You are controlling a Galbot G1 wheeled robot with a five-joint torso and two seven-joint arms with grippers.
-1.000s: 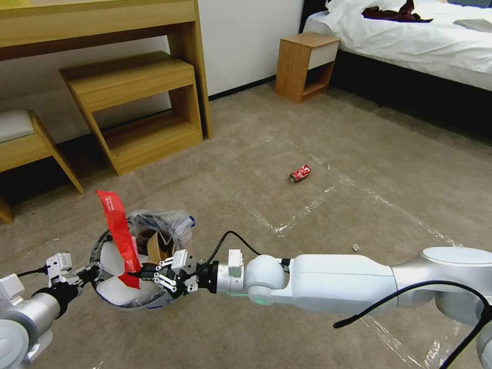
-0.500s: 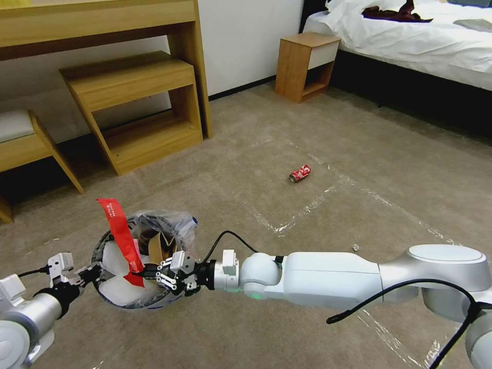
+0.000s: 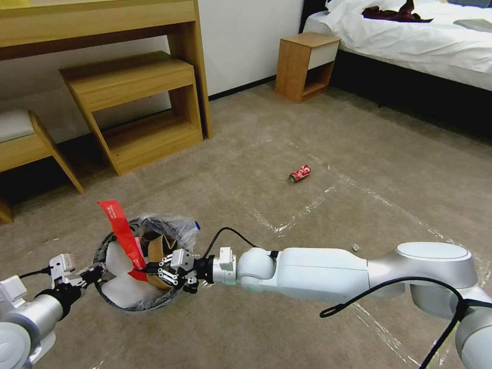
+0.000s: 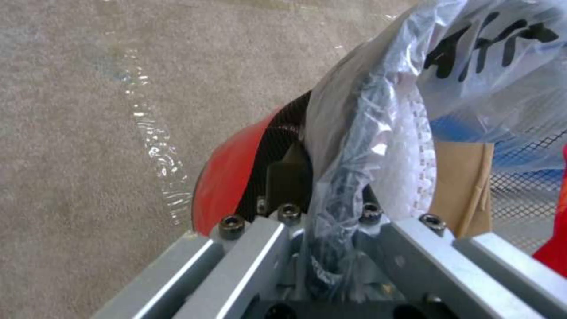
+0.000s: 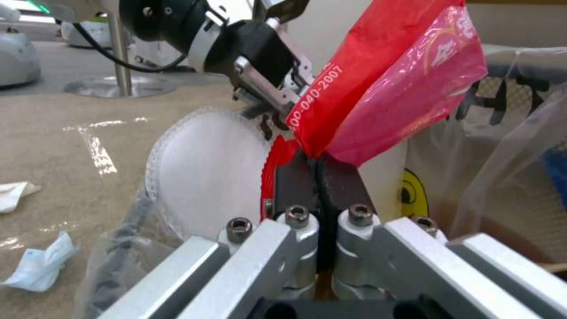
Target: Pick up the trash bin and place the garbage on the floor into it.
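Grey-beige short-pile carpet floor [image 3: 307, 128], crossed w/ shiny clear tape strips. At near left, small round trash bin [image 3: 110, 302] w/ black rim, red and blue sides, crinkly clear plastic liner; held off carpet at its rim on robot's left side by left gripper [image 3: 87, 277]. In left wrist view jaws closed on rim and bunched liner, one finger outside the red wall, one inside. Bin probably light but lopsided when held from one edge; liner slick and soft, so rim itself is the safer place to hold, not plastic alone. Inside bin: two flat white slippers [image 3: 120, 287], torn tan paper carton [image 3: 156, 251]. Long red wrapper strip [image 3: 120, 230] sticks up out of bin mouth, lower end pinched in right gripper [image 3: 148, 269] over the opening; jaws shut tight on it, per right wrist view [image 5: 322, 177]. Wrapper thin, floppy, no weight, prob. clingy; likely to hang on fingers or catch rim rather than drop clean, so best let go low inside bin. Farther out on carpet, well apart from bin: crushed red can [image 3: 300, 173], lying on side near tape line; light, stiff, dented, apt to roll, best pinched across its body. Small pale scrap [image 3: 355, 247] beyond right arm, too small to id. Crumpled white tissues [image 5: 35, 266] on carpet beside bin; soft, weightless, easy pinch anywhere.
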